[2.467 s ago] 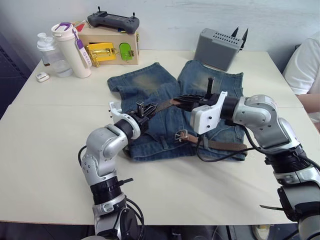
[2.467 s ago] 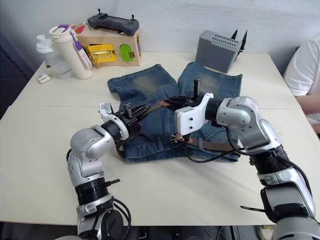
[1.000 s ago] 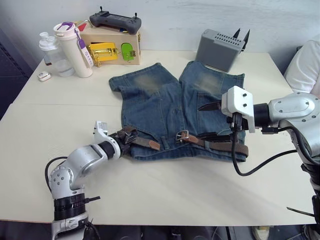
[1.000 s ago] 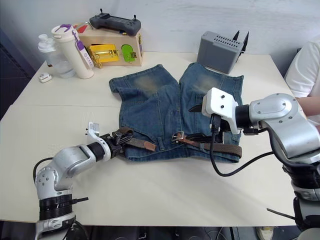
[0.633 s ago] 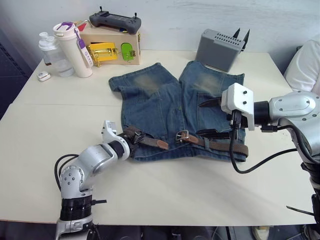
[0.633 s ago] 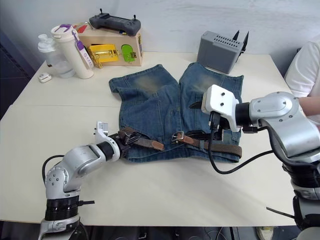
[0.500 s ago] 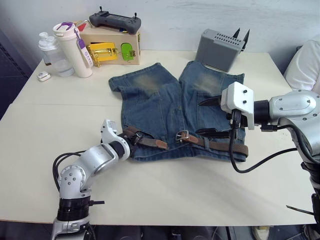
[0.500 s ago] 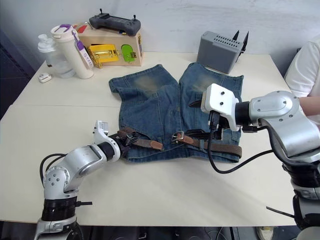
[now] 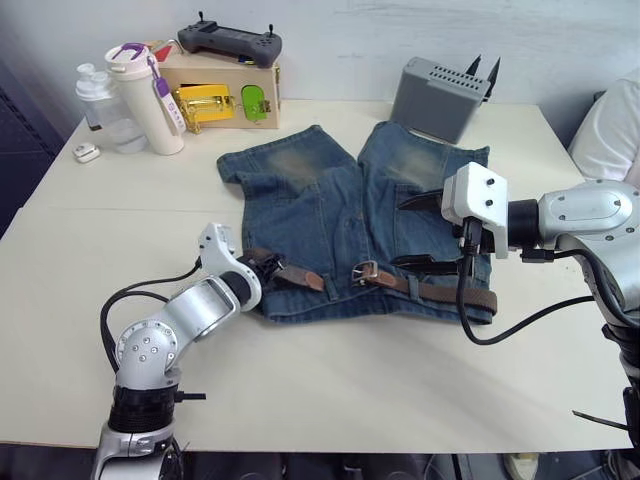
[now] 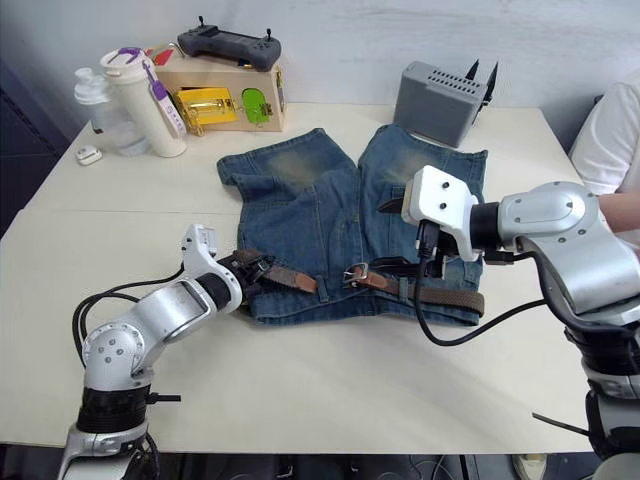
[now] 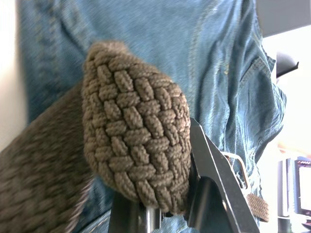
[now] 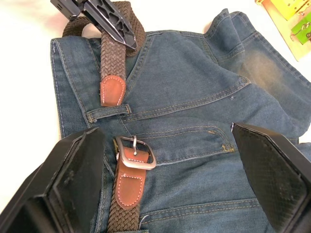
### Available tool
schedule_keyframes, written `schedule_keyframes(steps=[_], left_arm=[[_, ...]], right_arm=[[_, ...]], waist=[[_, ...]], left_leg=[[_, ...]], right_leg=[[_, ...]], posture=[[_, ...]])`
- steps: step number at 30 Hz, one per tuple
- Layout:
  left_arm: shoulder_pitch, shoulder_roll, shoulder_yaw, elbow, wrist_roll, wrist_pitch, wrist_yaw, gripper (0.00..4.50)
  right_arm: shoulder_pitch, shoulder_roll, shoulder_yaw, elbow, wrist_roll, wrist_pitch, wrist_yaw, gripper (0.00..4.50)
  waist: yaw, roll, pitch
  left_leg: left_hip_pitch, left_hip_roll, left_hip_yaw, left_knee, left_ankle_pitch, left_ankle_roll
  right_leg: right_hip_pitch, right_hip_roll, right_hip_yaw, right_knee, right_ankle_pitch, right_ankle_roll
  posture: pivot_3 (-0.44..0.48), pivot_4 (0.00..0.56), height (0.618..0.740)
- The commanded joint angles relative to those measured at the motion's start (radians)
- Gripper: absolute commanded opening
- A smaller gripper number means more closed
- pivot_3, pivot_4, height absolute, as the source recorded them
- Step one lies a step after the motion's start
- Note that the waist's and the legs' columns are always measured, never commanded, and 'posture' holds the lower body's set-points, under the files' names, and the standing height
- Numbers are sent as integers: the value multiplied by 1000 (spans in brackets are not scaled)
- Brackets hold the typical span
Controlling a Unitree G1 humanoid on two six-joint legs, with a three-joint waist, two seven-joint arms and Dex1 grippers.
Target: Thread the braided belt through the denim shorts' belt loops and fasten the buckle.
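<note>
1. The denim shorts (image 9: 360,215) lie flat on the table (image 9: 100,240), waistband toward the robot and legs pointing away from it.
2. The braided belt (image 9: 440,292) runs across the waistband, its long axis side to side.
3. The buckle (image 12: 136,153) lies near the middle of the waistband, beside a belt loop (image 12: 108,113).
4. The belt's tan tip (image 12: 112,92) points toward the buckle and stops short of it, close to that loop but not through it.
5. The left hand (image 9: 268,268) is clamped on the woven belt just behind the tip, at the shorts' left edge.
6. The right hand (image 9: 420,232) hovers over the right side of the shorts with its fingers (image 12: 265,165) spread wide apart, holding nothing.
</note>
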Motion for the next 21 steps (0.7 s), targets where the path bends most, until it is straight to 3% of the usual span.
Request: schedule_keyframes(steps=[1,15,21], left_arm=[[4,-15,-32,-30,31,4,2,0],[-26,-200,-99,124,59,28,126,0],[-42,-227,-117,182,65,89,108,0]], right_arm=[[-13,-5,-46,-42,-1,-3,-11,4409],[49,-35,-93,-145,19,74,-41,4409],[170,-38,-7,-219,-142,-85,-80,4409]], waist=[[1,0,0],[14,0,0],[30,1,0]], left_leg=[[0,0,0,0,0,0],[0,-1,-1,-3,1,1],[0,-3,-1,-2,1,2]], right_leg=[[0,0,0,-1,0,0],[1,0,0,-5,1,2],[3,-1,0,-6,2,4]], posture=[[0,150,735],[0,150,735],[0,150,735]])
